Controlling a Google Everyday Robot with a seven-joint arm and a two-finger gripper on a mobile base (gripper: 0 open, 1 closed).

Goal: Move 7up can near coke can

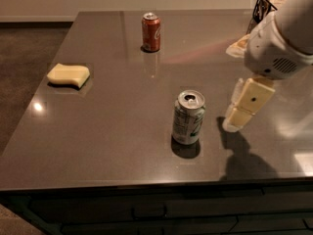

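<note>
The 7up can is silver-white with green markings and stands upright near the front middle of the dark table. The coke can is orange-red and stands upright far back on the table, well apart from the 7up can. My gripper hangs from the white arm at the right. It is just to the right of the 7up can, at about the can's height, and does not touch it. It holds nothing that I can see.
A yellow sponge lies at the left of the table. A dark wire basket stands at the back right corner. The table's front edge is close below the 7up can. Dark floor lies to the left.
</note>
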